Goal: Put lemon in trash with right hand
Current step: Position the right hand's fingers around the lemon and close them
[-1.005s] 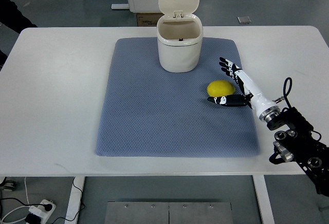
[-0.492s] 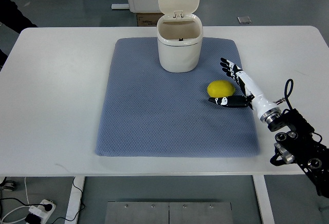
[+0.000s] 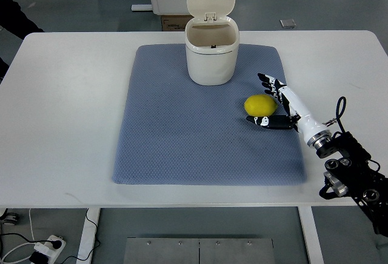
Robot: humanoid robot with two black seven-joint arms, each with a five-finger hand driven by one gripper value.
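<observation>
A yellow lemon (image 3: 260, 105) lies on the blue-grey mat (image 3: 182, 131), to the right of and nearer than the trash can. The white trash can (image 3: 211, 52) stands upright at the mat's far middle with its lid flipped open. My right hand (image 3: 267, 99) reaches in from the lower right and sits just right of the lemon. Its fingers (image 3: 267, 82) are spread behind the lemon and its thumb (image 3: 267, 121) lies in front, cupping the lemon without closing on it. The left arm is out of view.
The mat lies on a white table (image 3: 66, 100). A dark sleeve of a person (image 3: 15, 19) shows at the far left edge. Cables and a power strip (image 3: 42, 249) lie on the floor below the table.
The right hand has shifted slightly down and to the right, and its fingers have curled a little toward the lemon. The lemon has not moved.
</observation>
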